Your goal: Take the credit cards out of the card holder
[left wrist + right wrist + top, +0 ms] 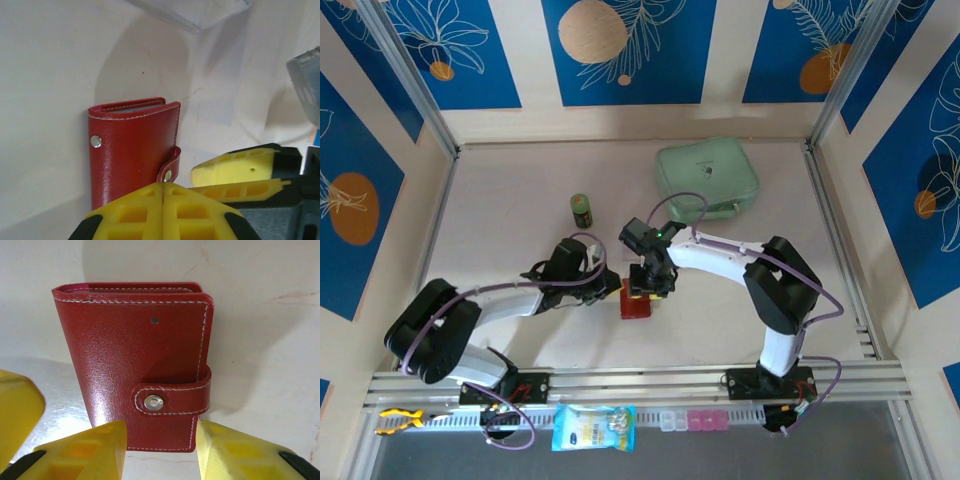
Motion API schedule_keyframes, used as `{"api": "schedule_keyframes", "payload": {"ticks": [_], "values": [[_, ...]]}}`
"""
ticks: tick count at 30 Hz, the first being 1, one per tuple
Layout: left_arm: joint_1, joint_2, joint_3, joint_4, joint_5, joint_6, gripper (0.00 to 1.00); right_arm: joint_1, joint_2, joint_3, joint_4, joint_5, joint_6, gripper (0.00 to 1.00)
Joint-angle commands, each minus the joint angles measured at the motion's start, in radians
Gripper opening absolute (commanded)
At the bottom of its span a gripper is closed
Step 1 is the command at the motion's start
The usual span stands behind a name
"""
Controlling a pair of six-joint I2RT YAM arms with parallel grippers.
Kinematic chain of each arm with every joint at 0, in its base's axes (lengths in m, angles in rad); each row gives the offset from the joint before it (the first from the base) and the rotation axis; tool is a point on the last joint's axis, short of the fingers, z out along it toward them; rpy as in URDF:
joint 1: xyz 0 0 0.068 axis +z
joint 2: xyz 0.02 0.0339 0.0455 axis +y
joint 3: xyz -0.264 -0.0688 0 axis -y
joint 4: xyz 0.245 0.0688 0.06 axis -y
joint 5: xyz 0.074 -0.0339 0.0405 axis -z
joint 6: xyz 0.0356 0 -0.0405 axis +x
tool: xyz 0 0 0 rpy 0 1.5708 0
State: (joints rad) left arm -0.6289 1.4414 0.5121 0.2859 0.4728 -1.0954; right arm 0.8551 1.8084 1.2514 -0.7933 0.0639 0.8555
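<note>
The red card holder (135,355) lies on the pale table (520,200), its snap tab (172,400) fastened. The credit cards are hidden inside it. My right gripper (160,440) has its yellow fingers still apart above the holder's near end. My left gripper (163,186) is shut with nothing between its fingers, its tips just short of the tab (170,169). In the right wrist view a finger (17,410) of the left gripper sits apart from the holder's spine. From above, both grippers (612,288) (648,285) meet at the holder (636,303).
A mint-green pouch (707,180) lies at the back right and a small green can (581,209) stands behind the left arm. A blue packet (594,427) and small pink boxes (700,420) sit on the front rail. Walls enclose the table on three sides.
</note>
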Motion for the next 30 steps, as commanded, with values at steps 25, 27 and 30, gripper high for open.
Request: {"api": "schedule_keyframes", "payload": {"ticks": [25, 27, 30], "values": [[-0.008, 0.058, -0.035, 0.014, 0.006, -0.042, 0.0, 0.036, 0.156, 0.086, -0.022, 0.055, -0.081, 0.42], [-0.008, 0.062, -0.035, 0.015, 0.008, -0.044, 0.0, 0.041, 0.164, 0.084, -0.02, 0.05, -0.078, 0.43], [-0.008, 0.066, -0.033, 0.012, 0.01, -0.043, 0.0, 0.052, 0.169, 0.086, -0.036, 0.056, -0.076, 0.44]]}}
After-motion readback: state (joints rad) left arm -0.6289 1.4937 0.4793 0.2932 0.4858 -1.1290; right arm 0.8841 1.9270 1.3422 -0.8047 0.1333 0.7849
